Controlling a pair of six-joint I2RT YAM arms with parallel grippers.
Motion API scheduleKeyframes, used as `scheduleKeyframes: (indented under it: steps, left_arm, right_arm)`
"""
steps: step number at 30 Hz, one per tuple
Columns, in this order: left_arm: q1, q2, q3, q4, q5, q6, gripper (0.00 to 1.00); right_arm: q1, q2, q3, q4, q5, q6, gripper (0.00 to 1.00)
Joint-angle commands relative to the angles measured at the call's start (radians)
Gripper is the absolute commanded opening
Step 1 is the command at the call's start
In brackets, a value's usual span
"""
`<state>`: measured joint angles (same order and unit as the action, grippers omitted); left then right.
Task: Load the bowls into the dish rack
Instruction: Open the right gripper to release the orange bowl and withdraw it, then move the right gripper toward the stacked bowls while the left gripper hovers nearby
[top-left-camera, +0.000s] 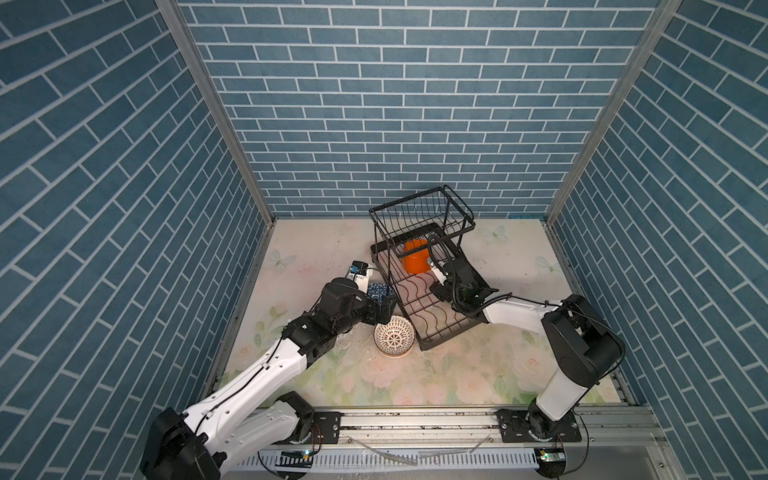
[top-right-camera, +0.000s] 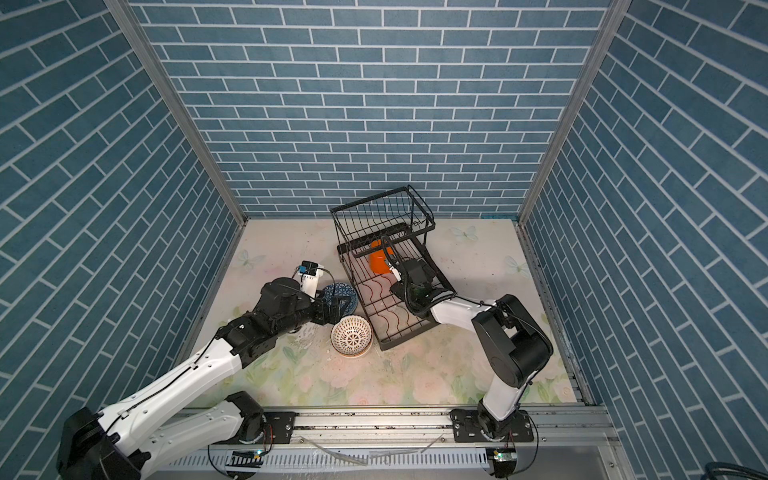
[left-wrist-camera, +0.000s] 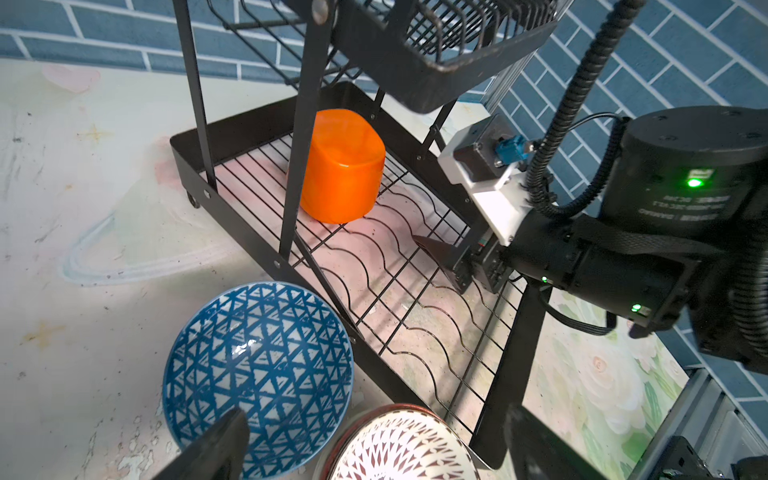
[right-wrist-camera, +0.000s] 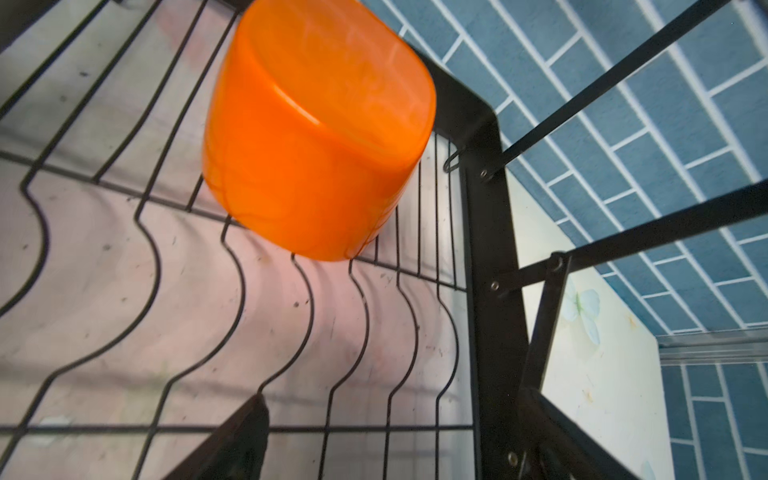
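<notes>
Floral tabletop: dish rack diagonal, orange bowl inverted; left fingers, right fingers apart.

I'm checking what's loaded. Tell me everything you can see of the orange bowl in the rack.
The orange bowl is plain, glossy, plastic-looking, with a rounded-square outline and tall sides. It seems to sit upside down, tilted, on the wires of the dish rack's lower tray, at the end beneath the raised basket. Nothing else touches it.

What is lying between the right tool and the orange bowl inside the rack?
Only bare wavy wires of the dish rack lie between the right tool and the orange bowl; the right wrist view shows this.
</notes>
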<state>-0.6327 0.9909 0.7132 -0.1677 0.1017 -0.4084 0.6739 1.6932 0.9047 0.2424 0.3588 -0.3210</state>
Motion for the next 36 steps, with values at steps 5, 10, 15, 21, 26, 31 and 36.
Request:
scheduleKeyframes:
  steps: [5, 10, 15, 21, 26, 31, 36]
  left_arm:
    - [0.004, 0.021, 0.048, -0.122, -0.044, -0.034, 0.97]
    - [0.004, 0.026, 0.073, -0.207, -0.066, -0.056, 0.97]
    - [0.003, 0.047, 0.113, -0.347, -0.091, -0.082, 0.95]
    - [-0.023, 0.093, 0.148, -0.491, -0.106, -0.147, 0.89]
    - [-0.054, 0.115, 0.143, -0.535, -0.097, -0.225, 0.78]
    - [-0.079, 0.141, 0.143, -0.559, -0.111, -0.276, 0.69]
    - [-0.084, 0.193, 0.136, -0.525, -0.102, -0.285, 0.6]
  right_arm:
    - [0.0, -0.128, 0.006, -0.252, -0.054, 0.168, 0.92]
    - [0.0, -0.217, 0.011, -0.385, -0.08, 0.336, 0.9]
    - [0.0, -0.315, 0.0, -0.492, -0.125, 0.513, 0.89]
    - [0.0, -0.382, 0.015, -0.598, -0.182, 0.681, 0.81]
    - [0.0, -0.411, 0.014, -0.623, -0.22, 0.745, 0.76]
    - [0.001, -0.411, 0.018, -0.623, -0.233, 0.765, 0.69]
    - [0.013, -0.397, 0.041, -0.638, -0.211, 0.775, 0.62]
